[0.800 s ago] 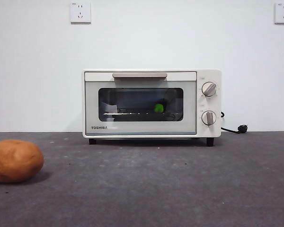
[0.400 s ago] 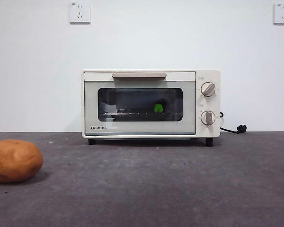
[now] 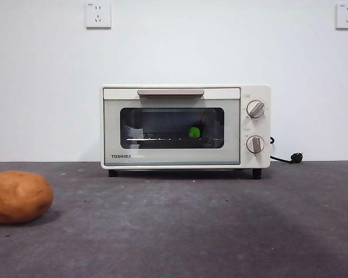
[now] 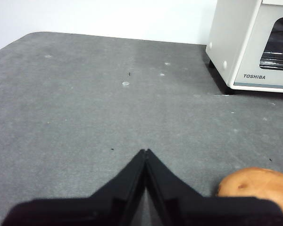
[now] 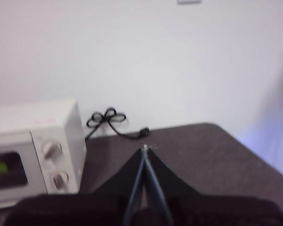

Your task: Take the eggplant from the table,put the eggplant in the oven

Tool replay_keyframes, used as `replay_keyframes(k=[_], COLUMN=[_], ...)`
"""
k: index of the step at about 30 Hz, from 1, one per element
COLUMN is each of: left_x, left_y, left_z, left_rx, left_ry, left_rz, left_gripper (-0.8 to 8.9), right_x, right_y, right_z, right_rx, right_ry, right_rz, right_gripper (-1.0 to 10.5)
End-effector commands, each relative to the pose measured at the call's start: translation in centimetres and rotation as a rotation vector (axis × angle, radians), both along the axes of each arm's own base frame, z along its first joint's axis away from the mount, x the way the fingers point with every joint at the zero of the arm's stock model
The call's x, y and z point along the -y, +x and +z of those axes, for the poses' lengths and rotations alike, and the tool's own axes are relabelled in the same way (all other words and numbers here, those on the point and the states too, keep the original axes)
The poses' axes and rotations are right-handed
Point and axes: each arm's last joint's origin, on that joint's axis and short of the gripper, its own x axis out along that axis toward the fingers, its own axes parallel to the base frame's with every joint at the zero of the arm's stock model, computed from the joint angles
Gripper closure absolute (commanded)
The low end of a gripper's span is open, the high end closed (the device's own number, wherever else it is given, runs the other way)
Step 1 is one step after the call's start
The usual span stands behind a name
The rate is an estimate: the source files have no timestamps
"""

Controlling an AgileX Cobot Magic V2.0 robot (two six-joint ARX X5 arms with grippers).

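Observation:
The cream-white oven (image 3: 185, 127) stands at the back of the table (image 3: 191, 226) with its door closed. Through the dark glass I see the eggplant's (image 3: 194, 132) green stem cap on the wire rack; its purple body is hard to make out. The cap also shows as a green blur in the oven (image 5: 35, 150) window, where the eggplant (image 5: 0, 168) lies. My left gripper (image 4: 145, 151) is shut and empty, low over the table, away from the oven (image 4: 254, 42). My right gripper (image 5: 145, 148) is shut and empty, raised to the oven's right.
A brown potato (image 3: 18, 197) lies on the table at the front left, and the potato (image 4: 259, 186) sits close beside my left gripper. The oven's black cord and plug (image 3: 290, 157) trail off behind its right side. Two wall sockets (image 3: 98, 15) sit high on the white wall.

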Motion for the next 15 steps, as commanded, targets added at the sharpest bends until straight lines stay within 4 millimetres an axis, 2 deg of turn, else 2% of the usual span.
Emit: replay_keyframes(k=[1,4,7,15], left_x=[0.0,0.0,0.0,0.0], left_y=[0.1,0.1,0.1,0.1], left_z=[-0.3,-0.3,-0.3,-0.3], left_rx=[-0.002,-0.002,-0.002,-0.001], left_ry=[-0.01,-0.01,-0.01,-0.01], left_rz=[0.001,0.001,0.001,0.001], left_gripper=[8.17,8.17,8.17,8.17], right_x=[0.0,0.1,0.1,0.1], right_y=[1.3,2.0,2.0,1.9], right_z=[-3.3,-5.7,-7.4,-8.9], right_rx=[-0.056,-0.101,-0.115,-0.103], right_ry=[0.002,0.003,0.004,0.002], right_rz=[0.0,0.0,0.0,0.0], right_gripper=[9.5,9.5,9.5,9.5])
